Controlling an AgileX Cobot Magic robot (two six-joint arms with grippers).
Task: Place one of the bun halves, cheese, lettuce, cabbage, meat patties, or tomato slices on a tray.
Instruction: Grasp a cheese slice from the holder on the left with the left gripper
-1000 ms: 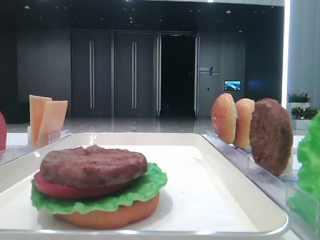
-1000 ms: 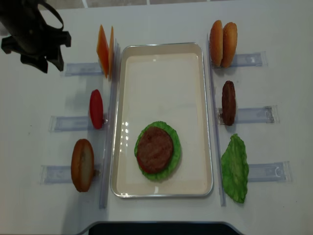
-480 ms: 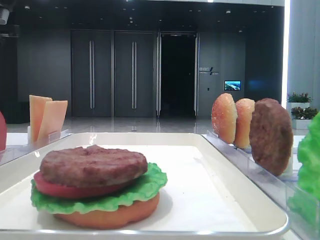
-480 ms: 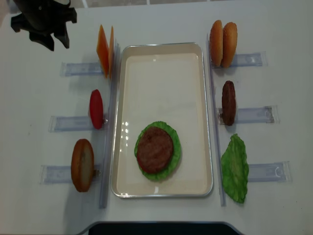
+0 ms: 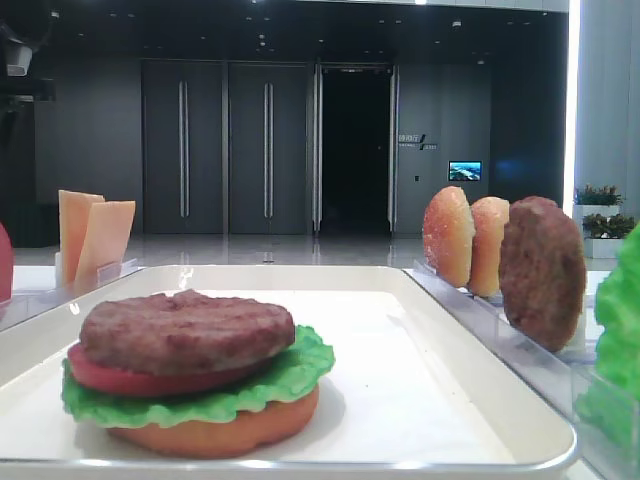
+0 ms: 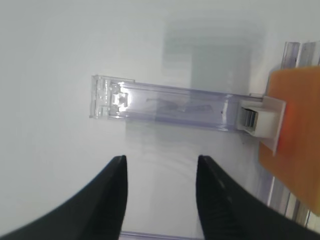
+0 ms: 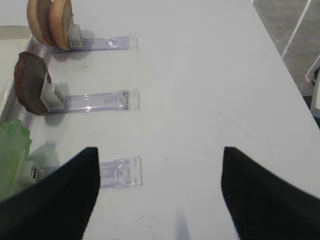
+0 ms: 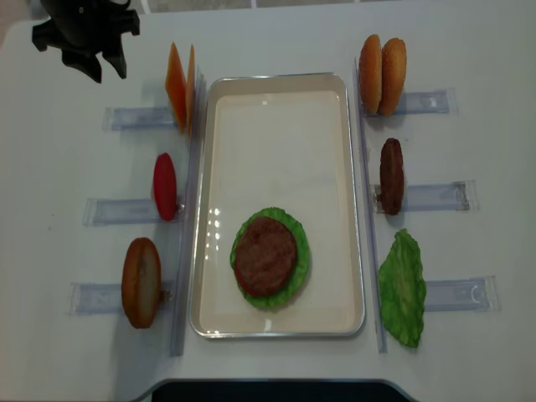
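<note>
The left pincer (image 8: 94, 65) hangs over the far left corner of the white table (image 8: 67, 159). Its two black fingers (image 6: 112, 200) are apart and hold nothing. The two cheese slices (image 8: 180, 85) stand on edge in a clear rack (image 8: 138, 117), just to the right of the pincer and not touching it. From the left wrist camera, the orange cheese (image 6: 295, 130) shows at the right edge, off to the side of the open fingers.

The tray (image 8: 335, 193) lies in the middle of the table, to the right of the cheese. On it sits a stack: bun (image 5: 215, 428), lettuce (image 5: 270, 385), tomato (image 5: 130, 378) and a meat patty (image 5: 185, 330) on top.

The right pincer (image 7: 157, 195) has its fingers wide apart too, over bare table, holding nothing.
</note>
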